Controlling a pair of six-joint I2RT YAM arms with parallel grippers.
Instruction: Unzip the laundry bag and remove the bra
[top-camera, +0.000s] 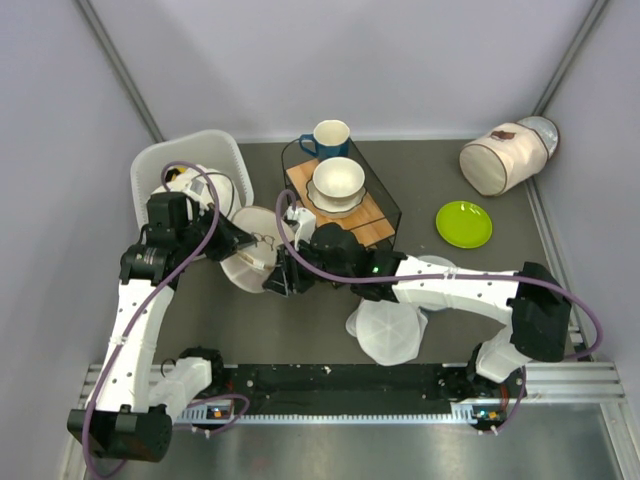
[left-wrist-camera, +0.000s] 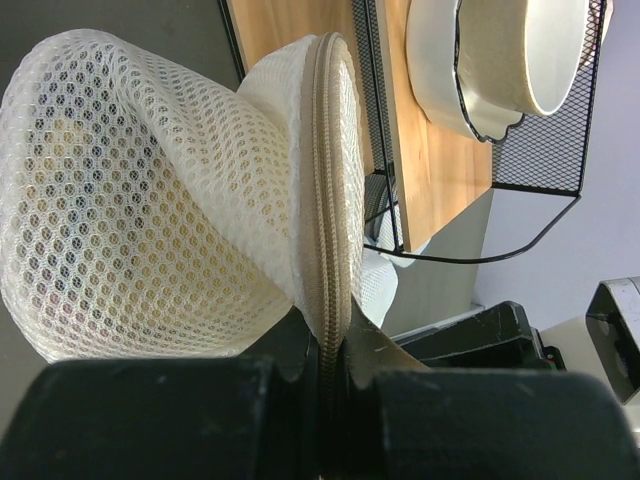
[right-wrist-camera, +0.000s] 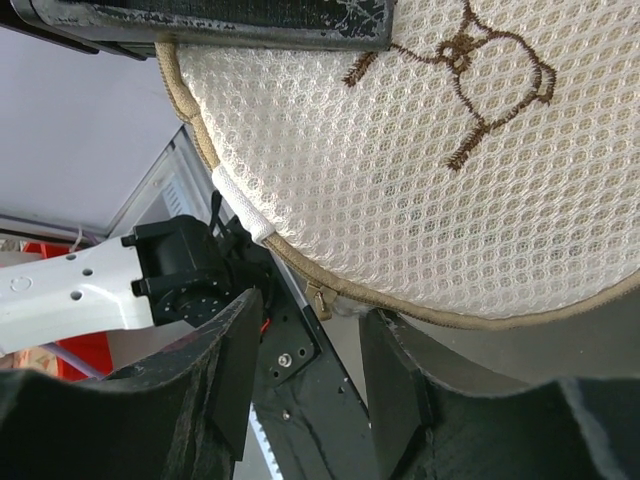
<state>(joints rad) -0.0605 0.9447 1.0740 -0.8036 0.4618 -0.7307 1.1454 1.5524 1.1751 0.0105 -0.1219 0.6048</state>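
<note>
Left gripper (left-wrist-camera: 325, 345) is pinching the rim of the laundry bag (left-wrist-camera: 150, 190), its jaws shut tight across the zip (left-wrist-camera: 328, 180). We are holding the pouch on edge, lifted off the table (top-camera: 310, 325) over its left half. It is midway between the far and near edges and just beside the wire rack (top-camera: 390, 200). Our right gripper (right-wrist-camera: 310, 318) is hovering under the rim with its jaws standing partly open and gripping nothing. The zip pull (right-wrist-camera: 320, 298) is hanging right at the gap between its fingertips.

We are judging the unzipping as not yet begun, since every stretch of zip in view is looking closed. To do this well, we are aiming to close squarely on that 1 small tab. We then draw it along the curve while the left gripper is bracing the rim. We are not seeing the bra; the mesh is hiding whatever lies inside.
</note>
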